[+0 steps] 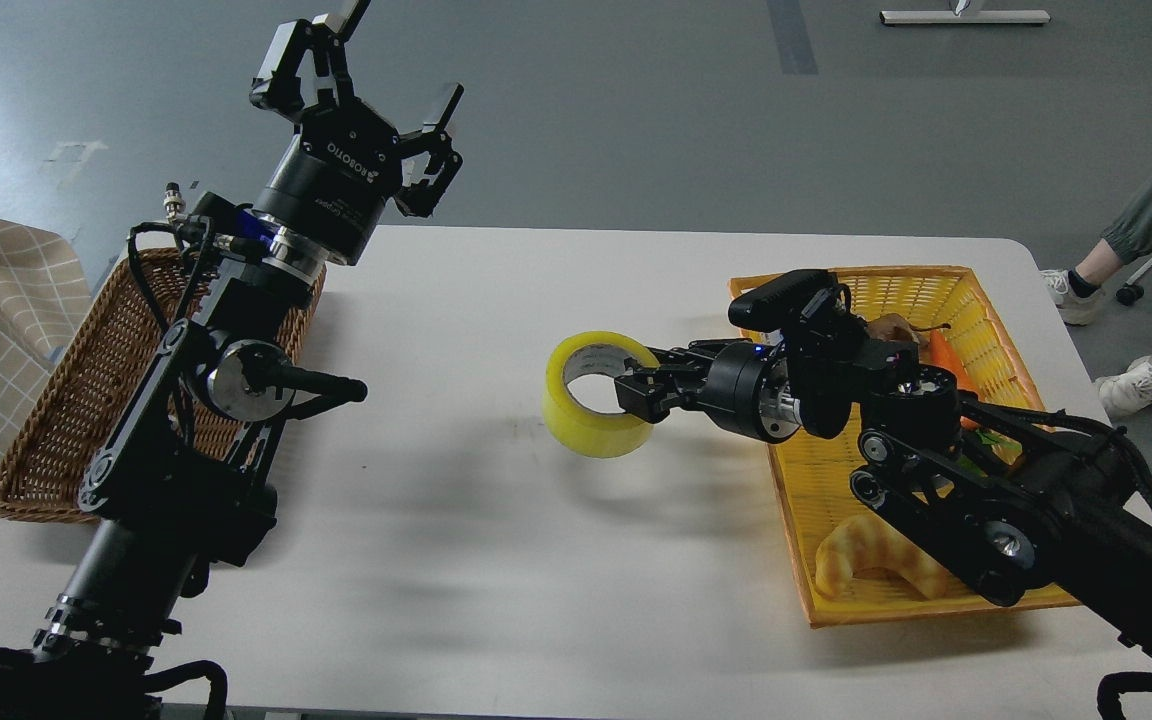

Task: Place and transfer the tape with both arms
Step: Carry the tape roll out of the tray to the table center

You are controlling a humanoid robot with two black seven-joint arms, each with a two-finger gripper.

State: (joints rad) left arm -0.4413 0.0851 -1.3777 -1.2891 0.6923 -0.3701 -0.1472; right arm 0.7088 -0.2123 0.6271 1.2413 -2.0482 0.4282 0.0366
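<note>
The yellow tape roll (596,395) hangs over the middle of the white table (496,540), held low above it. My right gripper (636,392) is shut on the roll's right wall, one finger inside the core. The right arm stretches left from over the yellow basket (946,285). My left gripper (376,65) is open and empty, raised high above the table's far left edge, well apart from the tape.
A brown wicker basket (76,400) lies at the left under my left arm. The yellow basket on the right holds a croissant (861,565) and a carrot (941,350), partly hidden by my right arm. A person's legs (1151,230) are at far right.
</note>
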